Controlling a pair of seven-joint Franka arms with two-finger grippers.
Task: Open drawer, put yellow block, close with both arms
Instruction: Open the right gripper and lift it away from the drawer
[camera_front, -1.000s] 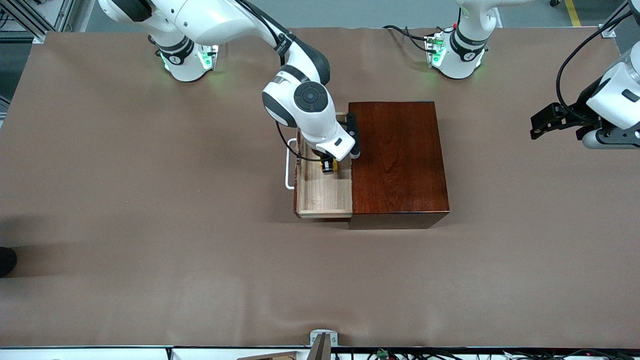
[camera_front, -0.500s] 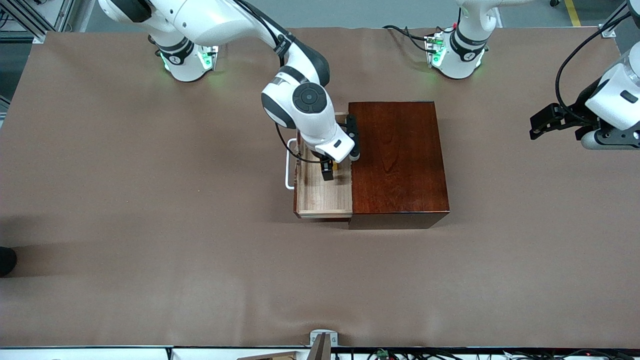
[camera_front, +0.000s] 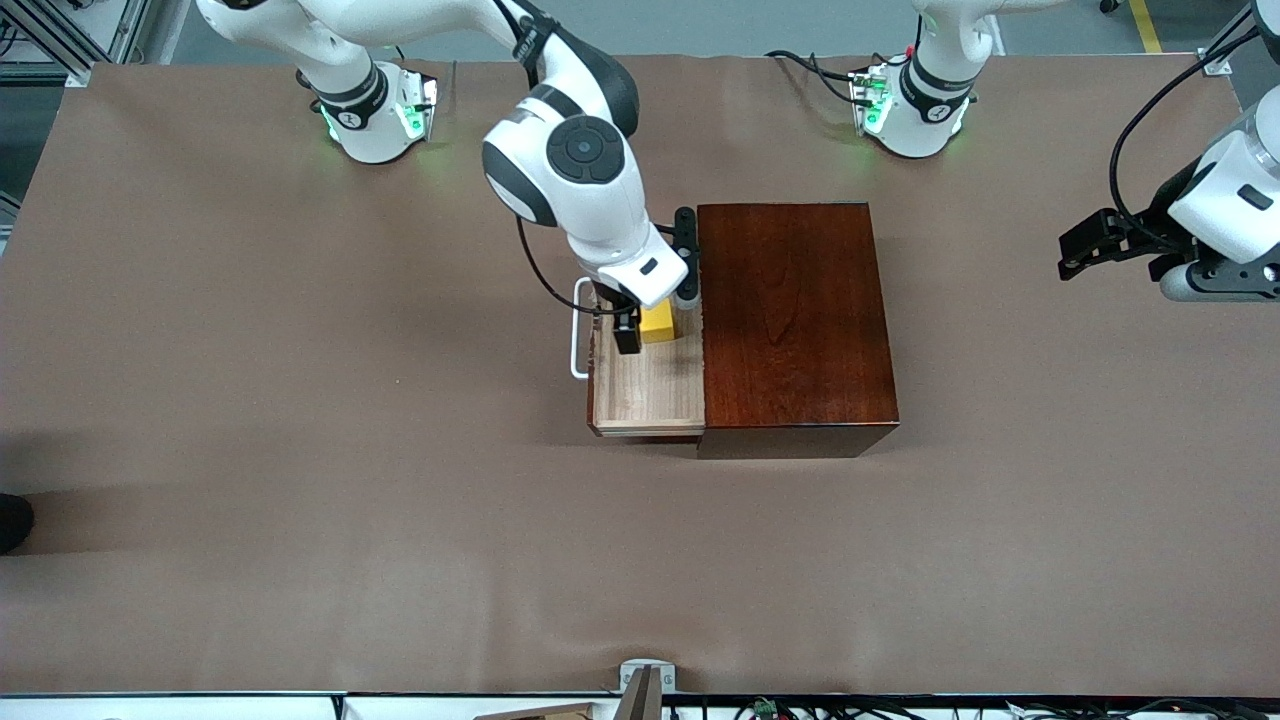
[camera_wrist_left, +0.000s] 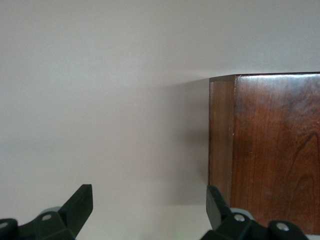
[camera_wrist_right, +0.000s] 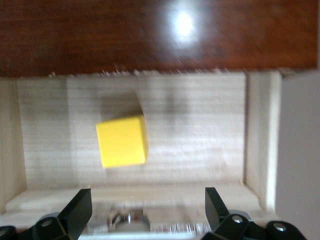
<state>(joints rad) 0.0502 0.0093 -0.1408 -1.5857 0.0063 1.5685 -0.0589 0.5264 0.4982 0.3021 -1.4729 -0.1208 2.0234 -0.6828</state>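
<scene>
Now: yellow block rests in the open drawer, right claw released above it

You see the wooden box (camera_front: 797, 318) on the brown table (camera_front: 300, 400), with its drawer (camera_front: 648, 385) pulled out toward the right arm's end of the table. The white bar handle (camera_front: 577, 330) runs along the drawer's front.

Inside the drawer, the yellow block (camera_front: 658, 322) sits on the pale wood floor, about midway between the handle side and the box's glossy edge and in the part of the tray farther from the front camera. In the right wrist view the yellow block (camera_wrist_right: 122, 141) lies free on the floor, turned slightly askew to the drawer walls, with nothing touching it.

Your right gripper (camera_front: 628, 328) hangs over the drawer, well above the block, fingers (camera_wrist_right: 77, 207) spread wide and released, gripping nothing.

Your left gripper (camera_front: 1085, 243) waits in the air, well apart from the box at the left arm's end of the table. Its fingers (camera_wrist_left: 80, 200) are spread apart and empty, and its wrist camera looks at a corner of the wooden box (camera_wrist_left: 270, 150).
</scene>
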